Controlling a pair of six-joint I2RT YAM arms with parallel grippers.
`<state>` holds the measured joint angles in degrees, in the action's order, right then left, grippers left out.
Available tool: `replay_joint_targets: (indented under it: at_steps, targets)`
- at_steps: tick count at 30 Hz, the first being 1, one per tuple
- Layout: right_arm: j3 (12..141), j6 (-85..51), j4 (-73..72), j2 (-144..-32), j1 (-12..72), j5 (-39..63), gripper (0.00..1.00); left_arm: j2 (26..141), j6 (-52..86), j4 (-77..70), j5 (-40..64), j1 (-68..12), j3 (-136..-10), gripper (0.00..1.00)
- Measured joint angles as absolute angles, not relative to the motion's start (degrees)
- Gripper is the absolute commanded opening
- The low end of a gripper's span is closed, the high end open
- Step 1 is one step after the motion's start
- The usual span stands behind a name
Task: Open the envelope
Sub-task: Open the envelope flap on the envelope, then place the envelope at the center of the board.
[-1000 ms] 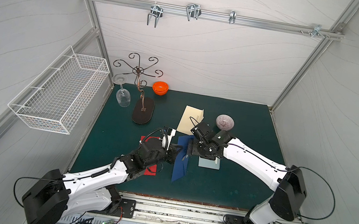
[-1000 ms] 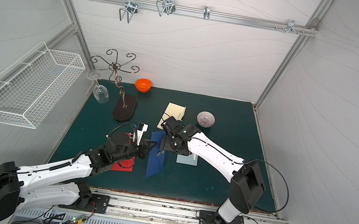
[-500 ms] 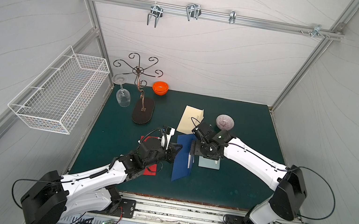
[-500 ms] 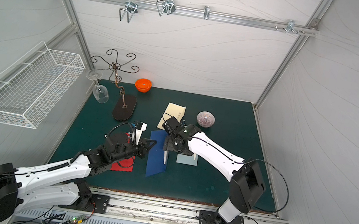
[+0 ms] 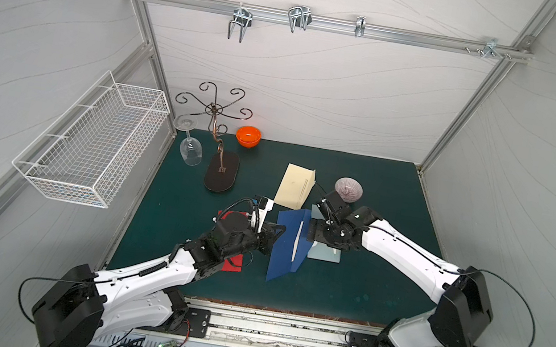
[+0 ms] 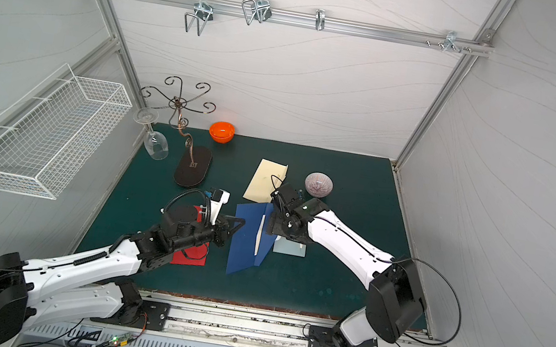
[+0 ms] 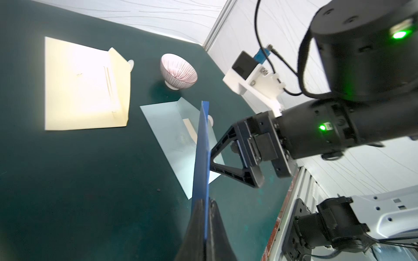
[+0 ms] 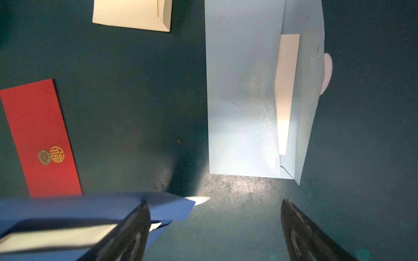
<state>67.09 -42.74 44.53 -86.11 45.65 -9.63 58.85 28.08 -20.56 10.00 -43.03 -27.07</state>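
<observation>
A dark blue envelope [image 5: 288,249] [image 6: 246,241] stands on edge above the green mat. My left gripper [image 5: 276,233] [image 7: 204,202] is shut on one of its edges, and the sheet [image 7: 202,146] rises thin between the jaws. The flap is lifted [image 8: 172,208], and a white card strip [image 8: 56,237] shows inside. My right gripper [image 5: 310,231] [image 8: 214,201] is open on the envelope's other side. One finger [image 8: 138,226] lies against the flap. The other finger [image 8: 300,228] is clear of it, over bare mat.
A light blue envelope [image 5: 326,255] with an open flap lies under the right gripper. A cream envelope [image 5: 295,187] and a patterned bowl [image 5: 348,190] lie behind. A red envelope [image 5: 232,264] lies under the left arm. Orange bowl [image 5: 248,136], glass stand [image 5: 219,174], wire basket [image 5: 94,143] far left.
The blue envelope has hardly turned, but its flap has swung open to the right. The left grip has held, and the right gripper has stayed open beside it.
</observation>
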Motion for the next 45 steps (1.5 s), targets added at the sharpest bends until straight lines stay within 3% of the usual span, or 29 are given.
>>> replay_joint_targets:
  at_steps: [6,11,18,29,34,45]
  targets:
    - [65.3,-40.3,41.4,-81.5,45.9,-7.6,0.92,58.1,30.1,-21.0,9.0,-41.8,-27.1,0.0]
    - [63.6,-36.3,36.7,-73.6,48.1,-7.0,0.97,55.4,37.1,-20.5,9.0,-35.0,-26.5,0.0]
    - [51.9,-34.4,27.0,-63.2,48.9,-4.9,0.96,54.8,50.3,-26.0,8.4,-30.3,-22.7,0.0]
    - [43.4,-34.4,15.6,-59.4,38.7,16.3,0.87,54.9,59.9,-34.7,13.6,-27.8,-22.5,0.0]
    - [43.4,-35.1,11.3,-59.4,35.2,25.1,0.78,56.7,60.9,-36.8,17.7,-27.8,-24.2,0.0]
    - [43.3,-37.1,7.4,-61.5,34.2,31.5,0.66,58.6,63.7,-41.8,22.0,-27.8,-24.5,0.0]
